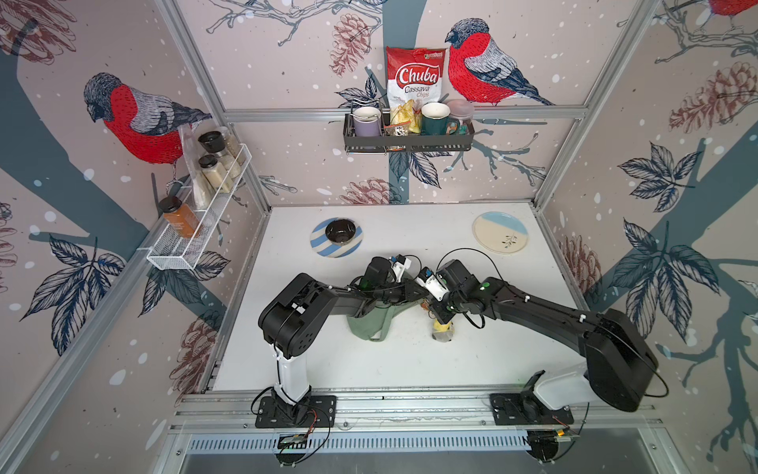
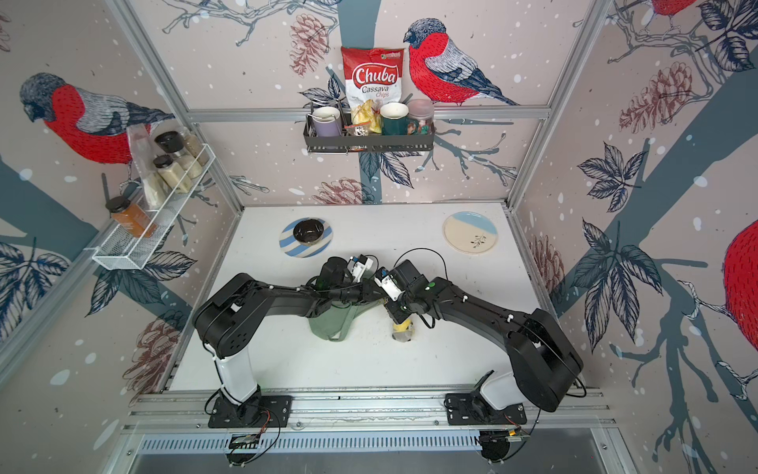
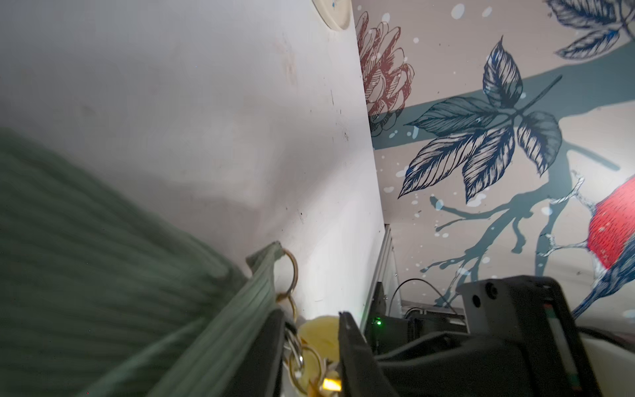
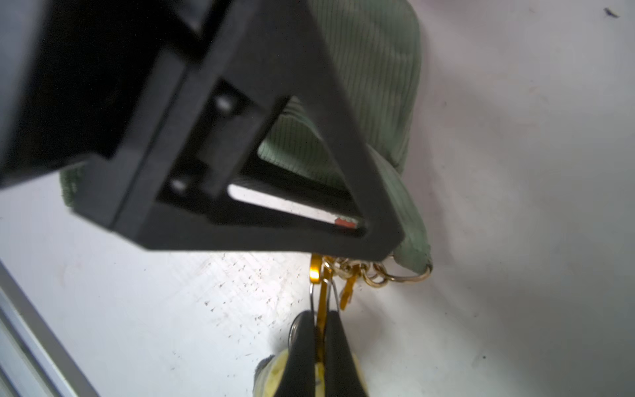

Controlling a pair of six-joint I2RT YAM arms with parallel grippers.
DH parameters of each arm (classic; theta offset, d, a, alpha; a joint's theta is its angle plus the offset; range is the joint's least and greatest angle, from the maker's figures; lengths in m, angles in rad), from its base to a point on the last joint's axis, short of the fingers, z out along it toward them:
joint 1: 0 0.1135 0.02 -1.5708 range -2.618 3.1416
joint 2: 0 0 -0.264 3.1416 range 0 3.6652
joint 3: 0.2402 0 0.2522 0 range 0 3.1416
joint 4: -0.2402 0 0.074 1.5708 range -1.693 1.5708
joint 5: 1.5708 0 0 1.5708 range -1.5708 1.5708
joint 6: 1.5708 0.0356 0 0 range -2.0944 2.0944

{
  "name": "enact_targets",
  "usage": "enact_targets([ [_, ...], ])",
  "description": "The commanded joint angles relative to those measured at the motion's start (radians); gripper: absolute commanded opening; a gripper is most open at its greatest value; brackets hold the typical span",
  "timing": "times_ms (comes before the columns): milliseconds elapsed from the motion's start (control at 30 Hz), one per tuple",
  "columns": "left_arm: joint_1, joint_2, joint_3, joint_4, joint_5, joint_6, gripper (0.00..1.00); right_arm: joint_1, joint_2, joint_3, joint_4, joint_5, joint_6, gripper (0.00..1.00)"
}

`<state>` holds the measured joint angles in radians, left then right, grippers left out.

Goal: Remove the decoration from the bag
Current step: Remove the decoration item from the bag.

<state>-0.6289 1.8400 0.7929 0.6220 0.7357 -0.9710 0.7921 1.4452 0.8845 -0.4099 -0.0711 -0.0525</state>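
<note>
At 3 o'clock of the bag point(image 1: 363, 328), the right claw point(image 4: 319, 318) is clamping the clasp point(image 4: 315, 273) while the left claw point(image 3: 311, 316) is hanging apart, so any pull is probably dragging the bag along.

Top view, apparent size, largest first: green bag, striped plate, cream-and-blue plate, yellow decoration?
1. the green bag, narrowly, though partly covered
2. the striped plate and the cream-and-blue plate: they look alike, so not ranked
3. the yellow decoration

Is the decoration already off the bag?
No, in the right wrist view gold rings join the yellow decoration's clasp to the bag.
</note>
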Motion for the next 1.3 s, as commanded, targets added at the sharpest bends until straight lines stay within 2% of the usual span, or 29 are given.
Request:
enact_targets([
  [0,0.010,-0.074,-0.031,-0.050,-0.017,-0.151,0.33,0.023,-0.012,-0.025,0.081,0.196,0.001,0.00],
  [100,0.010,-0.152,-0.028,-0.268,-0.069,-0.141,0.40,0.046,-0.032,-0.052,0.127,0.261,0.000,0.00],
  [167,0.008,-0.158,-0.011,-0.350,-0.067,-0.147,0.41,0.052,-0.039,-0.062,0.146,0.266,-0.004,0.00],
  [433,-0.001,-0.098,0.007,-0.233,-0.036,-0.275,0.45,0.096,-0.030,-0.061,0.173,0.285,-0.027,0.00],
  [667,-0.003,-0.127,0.034,-0.238,-0.072,-0.312,0.50,0.128,-0.013,-0.071,0.189,0.303,-0.040,0.00],
  [867,-0.009,-0.099,0.026,-0.191,-0.069,-0.347,0.50,0.132,-0.008,-0.066,0.192,0.301,-0.046,0.00],
  [1033,-0.020,-0.064,0.040,-0.161,-0.053,-0.368,0.36,0.138,-0.011,-0.062,0.191,0.299,-0.042,0.00],
  [1267,-0.025,-0.058,0.060,-0.174,-0.047,-0.367,0.12,0.151,-0.002,-0.059,0.186,0.331,-0.040,0.00],
])
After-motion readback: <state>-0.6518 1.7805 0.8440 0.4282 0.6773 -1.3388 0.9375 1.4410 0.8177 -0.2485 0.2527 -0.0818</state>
